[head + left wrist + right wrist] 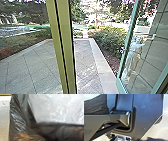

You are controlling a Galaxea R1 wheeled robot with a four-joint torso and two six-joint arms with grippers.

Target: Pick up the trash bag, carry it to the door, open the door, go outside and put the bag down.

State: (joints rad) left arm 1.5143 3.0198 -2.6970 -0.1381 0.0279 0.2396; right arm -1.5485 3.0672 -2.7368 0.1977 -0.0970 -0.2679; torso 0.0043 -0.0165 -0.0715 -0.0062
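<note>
Left wrist view: one black trash bag (18,119), close up beside pale ground (4,121); its contents cannot be made out. Head view: one glass door (130,27) stands open, with one statue (133,56) at its glass, near a paved yard (30,67). I cannot tell either gripper's state.

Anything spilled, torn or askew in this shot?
Nothing stands out. The trash bag is creased, but no tear is visible; the paving shows no spill. The olive post leans in the head view, likely just camera angle.
</note>
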